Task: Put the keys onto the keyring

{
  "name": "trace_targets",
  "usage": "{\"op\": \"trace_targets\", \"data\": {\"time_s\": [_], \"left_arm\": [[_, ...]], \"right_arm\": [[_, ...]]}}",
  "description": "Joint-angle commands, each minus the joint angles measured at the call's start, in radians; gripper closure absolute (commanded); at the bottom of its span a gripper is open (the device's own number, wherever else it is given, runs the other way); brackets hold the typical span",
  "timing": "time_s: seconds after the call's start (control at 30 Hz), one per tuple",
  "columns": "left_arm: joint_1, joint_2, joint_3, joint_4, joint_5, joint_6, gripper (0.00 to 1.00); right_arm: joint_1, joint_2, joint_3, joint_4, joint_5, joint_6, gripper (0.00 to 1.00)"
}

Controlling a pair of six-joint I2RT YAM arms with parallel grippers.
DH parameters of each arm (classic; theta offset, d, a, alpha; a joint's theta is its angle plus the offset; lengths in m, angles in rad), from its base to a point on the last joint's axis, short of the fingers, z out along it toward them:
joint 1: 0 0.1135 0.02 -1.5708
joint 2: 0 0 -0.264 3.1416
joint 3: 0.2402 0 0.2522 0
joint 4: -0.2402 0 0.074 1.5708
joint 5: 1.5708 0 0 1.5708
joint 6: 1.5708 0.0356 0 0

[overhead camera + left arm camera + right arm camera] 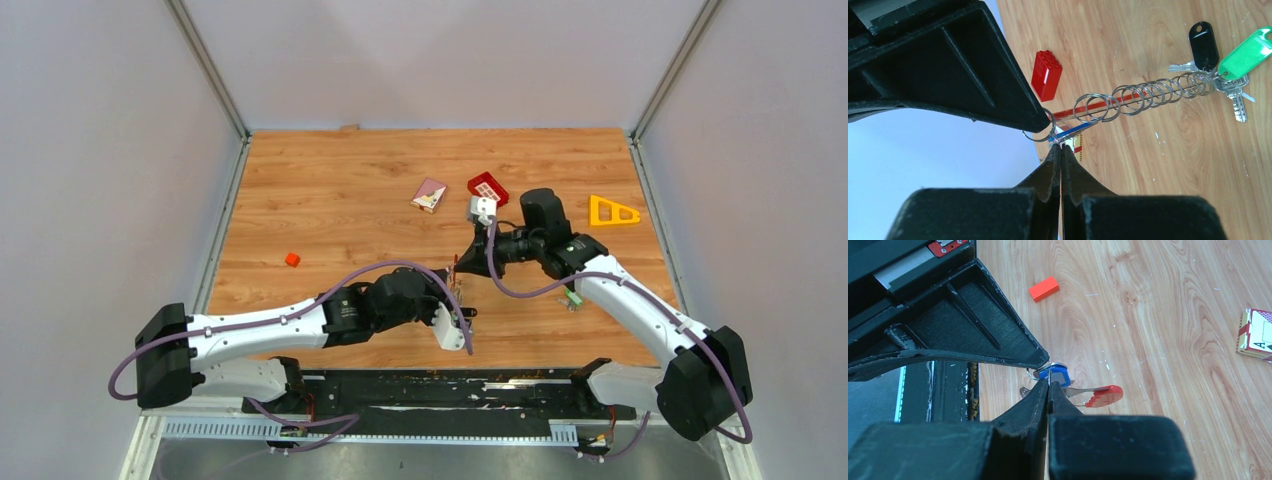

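Tips are met above the bench (330,200): left tool (1061,148) and right tool (1048,385) are both pressed together on the keyring (1103,396), beside the blue key (1057,375).

The keyring (1100,396), a small metal ring with a glossy red piece jutting out on a thin metal stem, is held above the tabletop (1148,175), its ring at the closed tips of the right fingers (1033,405). The blue-headed key (1057,375) sits right against that ring, pinched at the tips of the left fingers (1048,172). The black-headed key (1203,45) and the green-headed key (1246,54) lie flat on the tabletop side by side, well apart from the ring, silver blades fanned below their heads, and a stretched coil of wire loops (1143,95) runs from beside the ring towards them.
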Motion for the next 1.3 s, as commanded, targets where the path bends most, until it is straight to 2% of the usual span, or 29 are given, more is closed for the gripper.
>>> {"op": "trace_targets", "data": {"time_s": [0.0,0.17,0.47,1.03,1.27], "left_arm": [[-0.005,0.010,0.040,-0.037,0.023,0.017,1.00],[0.001,0.009,0.056,-0.053,0.048,-0.014,1.00],[0.078,0.004,0.141,-0.131,0.193,-0.136,1.00],[0.109,0.013,0.142,-0.114,0.236,-0.182,1.00],[0.154,0.021,0.164,-0.084,0.298,-0.281,1.00]], "right_arm": [[-0.008,-0.013,0.052,0.012,-0.075,0.024,1.00],[-0.013,-0.025,0.047,0.018,-0.084,0.031,1.00],[-0.026,-0.048,0.045,0.036,-0.100,0.051,1.00],[-0.046,-0.102,0.021,0.087,-0.110,0.089,1.00],[-0.047,-0.147,-0.016,0.123,-0.132,0.057,1.00]]}}
